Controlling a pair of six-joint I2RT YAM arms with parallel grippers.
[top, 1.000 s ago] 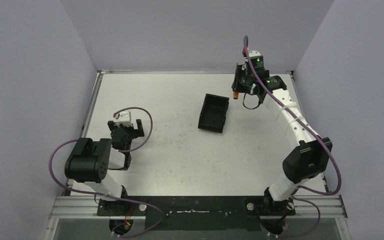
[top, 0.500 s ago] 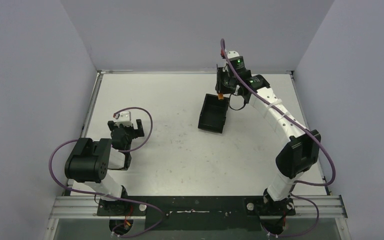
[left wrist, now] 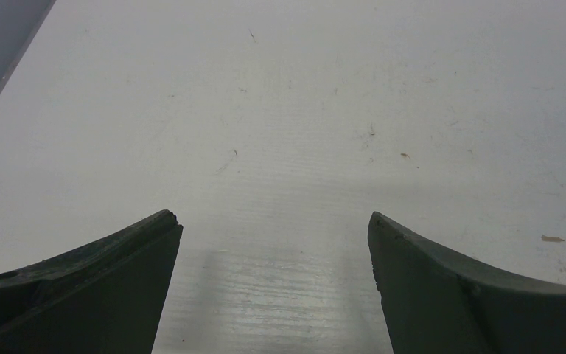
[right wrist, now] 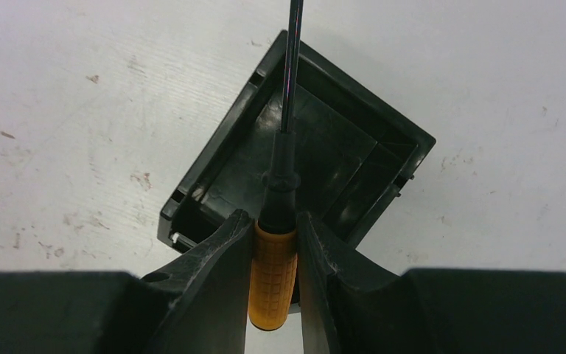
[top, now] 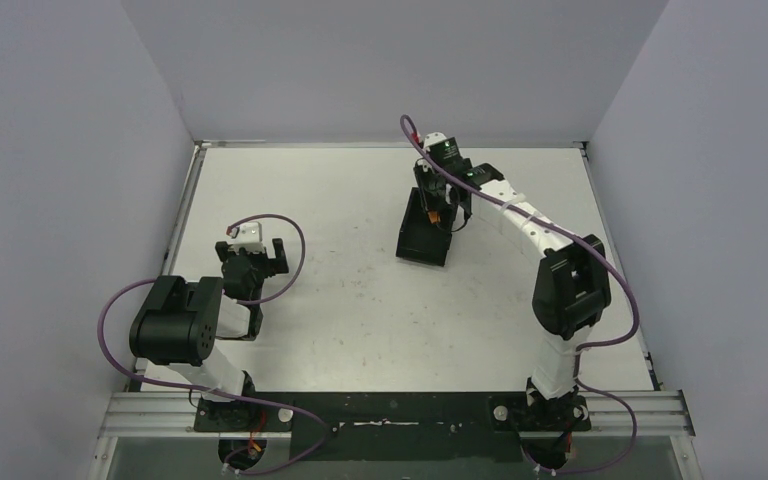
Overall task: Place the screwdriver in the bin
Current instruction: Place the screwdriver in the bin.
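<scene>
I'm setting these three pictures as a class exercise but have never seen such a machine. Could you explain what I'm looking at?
A left arm and a right arm, both robotic, are bolted to a white table. The overhead picture looks down on both; the other two come from cameras on each wrist. The right arm's fingers clamp the orange handle of a screwdriver, held over a small black bin on the table. The left arm's fingers are open, holding nothing.
</scene>
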